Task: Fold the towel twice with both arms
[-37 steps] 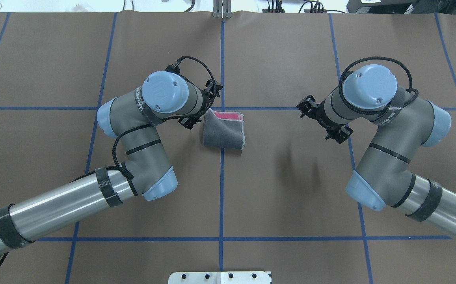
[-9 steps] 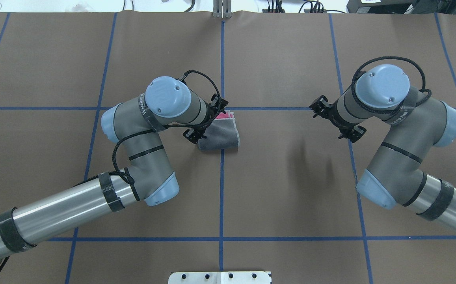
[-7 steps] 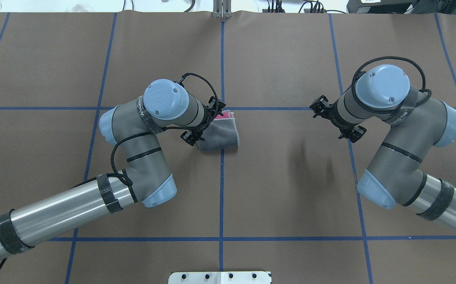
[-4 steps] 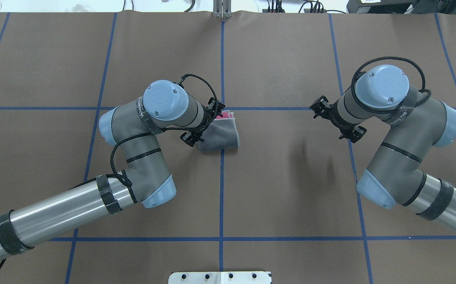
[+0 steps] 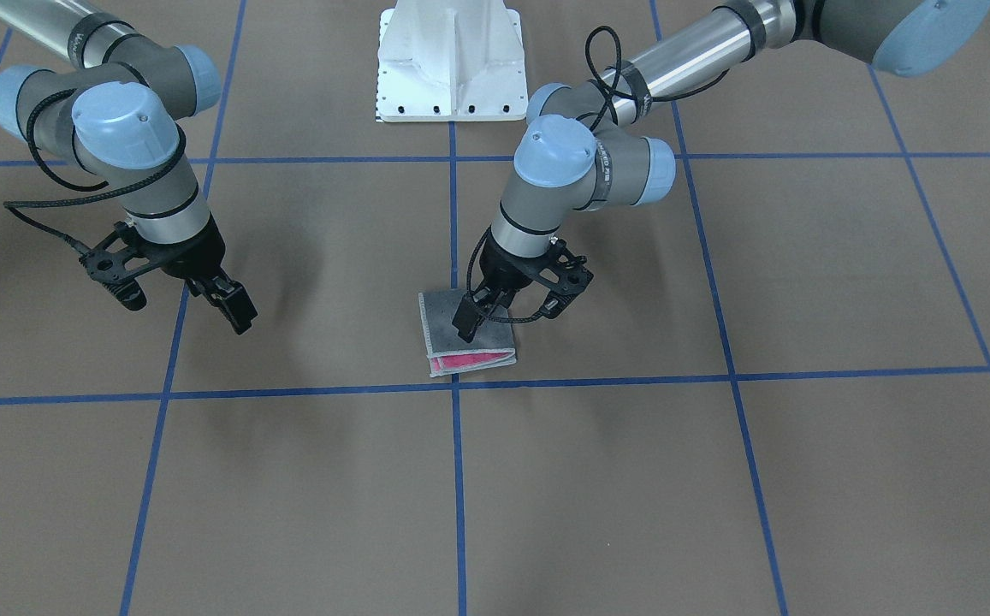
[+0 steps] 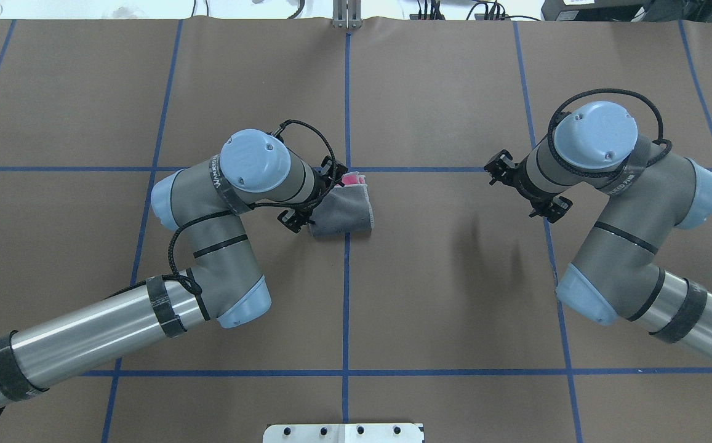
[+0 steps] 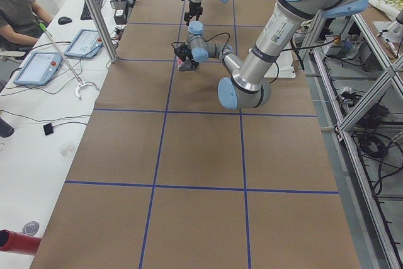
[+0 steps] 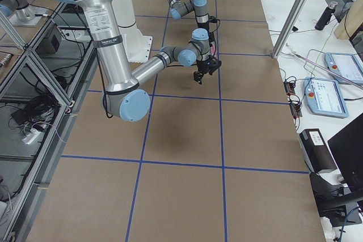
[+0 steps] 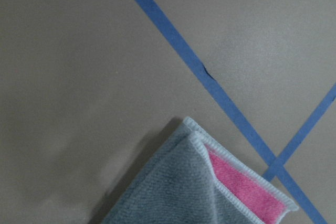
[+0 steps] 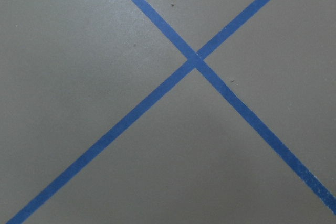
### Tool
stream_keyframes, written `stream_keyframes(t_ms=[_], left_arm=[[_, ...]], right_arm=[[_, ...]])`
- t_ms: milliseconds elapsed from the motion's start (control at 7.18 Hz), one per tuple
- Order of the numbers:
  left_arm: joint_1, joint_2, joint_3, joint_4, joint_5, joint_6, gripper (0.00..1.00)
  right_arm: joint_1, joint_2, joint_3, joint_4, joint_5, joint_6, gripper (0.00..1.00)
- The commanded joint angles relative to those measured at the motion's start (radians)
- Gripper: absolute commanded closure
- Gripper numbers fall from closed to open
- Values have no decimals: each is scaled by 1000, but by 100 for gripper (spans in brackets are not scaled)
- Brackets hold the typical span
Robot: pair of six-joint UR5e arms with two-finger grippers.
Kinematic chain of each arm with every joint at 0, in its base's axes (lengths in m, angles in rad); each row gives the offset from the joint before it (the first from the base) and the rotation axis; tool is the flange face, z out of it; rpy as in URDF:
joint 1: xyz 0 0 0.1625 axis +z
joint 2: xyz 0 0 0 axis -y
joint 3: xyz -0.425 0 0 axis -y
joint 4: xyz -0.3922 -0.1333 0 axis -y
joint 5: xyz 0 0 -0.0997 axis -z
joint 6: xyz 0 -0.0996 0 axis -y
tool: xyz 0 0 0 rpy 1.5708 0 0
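1. Towel (image 5: 439,329), front-facing view: folded small and flat on the brown table (image 5: 717,479). It straddles the centre tape line (image 5: 458,479), just robot-side of a crossing, slightly skewed to the grid. Grey face is up, with pink showing along the operator-side edge. Left gripper (image 5: 465,328) points down with its tips on or just over the grey face. Its fingers are wide apart and pinch no cloth. Right gripper (image 5: 240,318) is well apart, above bare table, fingers wide open and holding nothing. White pedestal base (image 5: 450,60) is at the top.
2. Overhead: both sets of fingers show past the wrists, spread apart. The left arm (image 6: 208,246) wrist covers the towel's (image 6: 346,212) left edge. The pink corner peeks out at the far side, next to the cross line. The right arm (image 6: 614,246) is off to the right.
3. Exterior left: the towel (image 7: 183,65) is only a small fleck under the near arm's tool. A person (image 7: 16,4) sits at the side bench.
4. Exterior right: the right gripper (image 8: 198,76) hangs clear above the table. The towel is too small to make out past the far arm.
5. Left wrist: closest look at the towel (image 9: 173,192). One corner shows stacked layers, light stitched edging and pink between the grey, just beside a tape crossing (image 9: 275,161). It gives no read on finger gap.
6. Right wrist: bare table with a tape crossing (image 10: 196,59).
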Motion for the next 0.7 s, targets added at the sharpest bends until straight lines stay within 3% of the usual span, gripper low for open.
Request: stream_keyframes(t_ms=[0,557], left_arm=[[7,8,-5,-1,0,-24,0],[39,8,-23,-1,1,-51,0]], right_arm=[[0,-1,0,-1,1,0,0],[6,-3,0,-1,-1,-3,0]])
